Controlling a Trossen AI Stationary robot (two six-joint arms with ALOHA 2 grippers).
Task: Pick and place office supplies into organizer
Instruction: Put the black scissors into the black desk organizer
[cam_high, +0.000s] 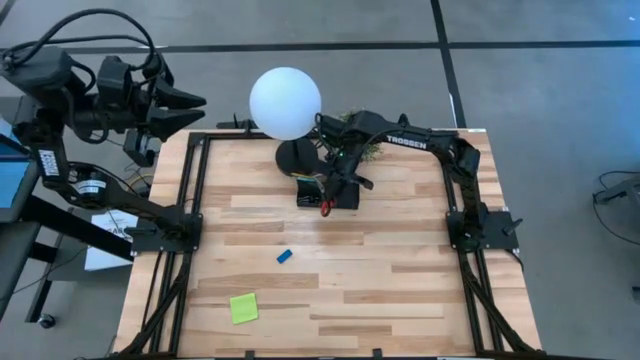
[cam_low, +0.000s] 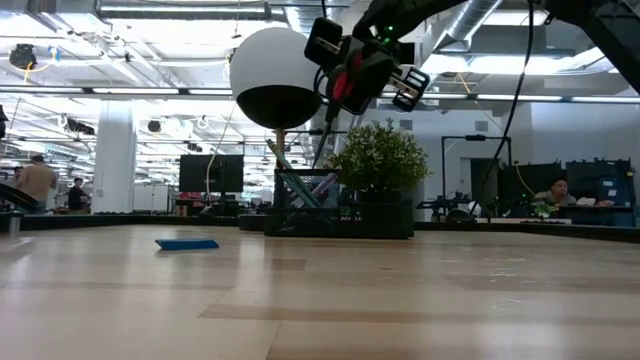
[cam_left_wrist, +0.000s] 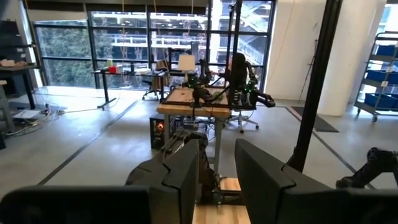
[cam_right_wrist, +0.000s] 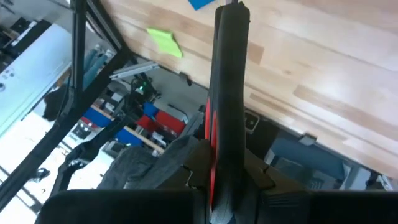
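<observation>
1. Where I'm at: my right gripper (cam_high: 330, 196) is clamped on the red-handled scissors (cam_high: 325, 207), hanging right over the organizer (cam_high: 328, 192) at the back of the table (cam_high: 400, 290), just in front of the lamp (cam_high: 285, 103) and beside the potted plant (cam_high: 365, 150).
2. My left gripper (cam_high: 190, 99) is parked off the back-left corner, well away from everything. Its fingers (cam_left_wrist: 186, 174) sit slightly apart with nothing between them.
3. Doing this bit well, I think: come straight down so the scissors drop blades-first between the pens (cam_low: 325, 187) already standing in there, and only let go once the tip is below the rim. The lamp globe is close, so no swinging sideways.
4. Biggest risk, in my opinion, is the scissors catching on the rim or on a pen and tipping out.
5. The low view is the handy one here. It shows my right gripper (cam_low: 362, 82) sits clearly above the organizer (cam_low: 340, 205), not in it yet. From the top-down view you can't judge that height at all.
6. The top-down view gives what the low one doesn't: the lime-green sticky pad (cam_high: 243, 308) near the front-left edge. That and the blue eraser (cam_high: 284, 256) mid-table are both still waiting.
7. My right wrist view shows my fingers (cam_right_wrist: 227, 93) pinched together over a red strip of the scissors (cam_right_wrist: 211, 143).
</observation>
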